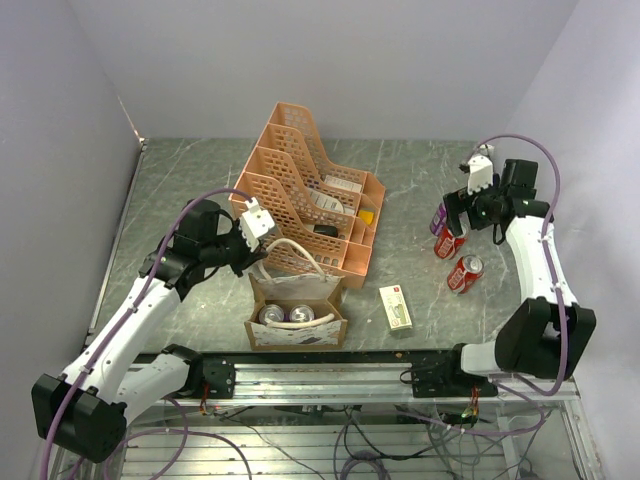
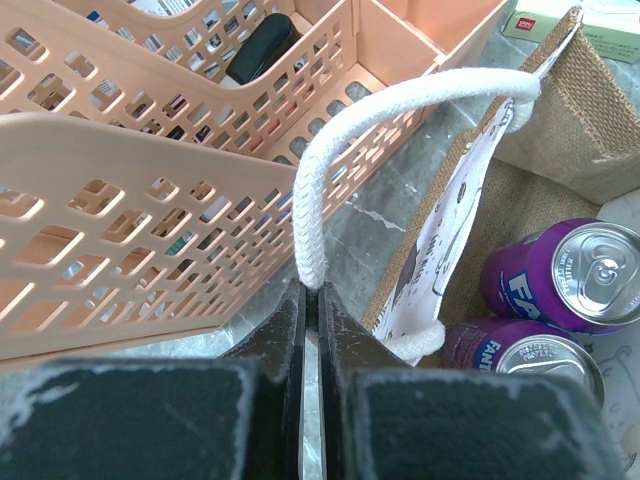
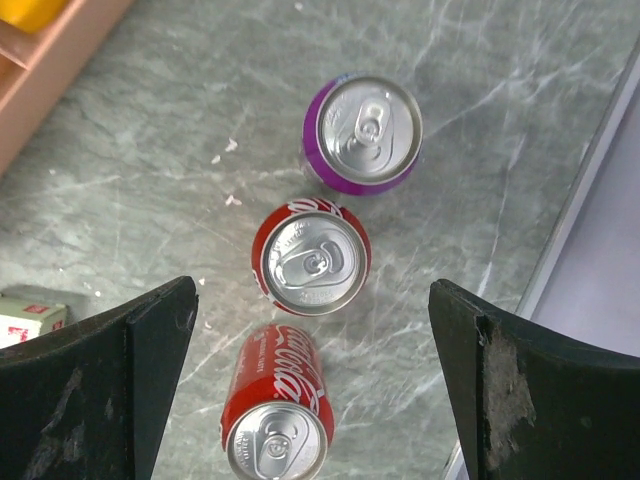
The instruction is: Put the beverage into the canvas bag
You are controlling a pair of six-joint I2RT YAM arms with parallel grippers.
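Left arm stretched forward over the canvas bag (image 1: 296,336), left gripper (image 2: 312,290) clenched on its cream rope handle (image 2: 400,108). The bag stood by the table's near edge, just in front of the peach organizer (image 1: 290,165), two purple cans (image 2: 570,275) inside. Right arm folded over, right gripper (image 3: 312,320) pointing down, jaws spread wide, gripping nothing. Upright red can (image 3: 312,262) sat below, between the fingers (touching neither) — purple can (image 3: 365,132) just beyond it, a second red can (image 3: 280,420) also upright.

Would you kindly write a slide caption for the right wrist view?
Open right gripper above three cans lined up on the table: purple can, red can, second red can.
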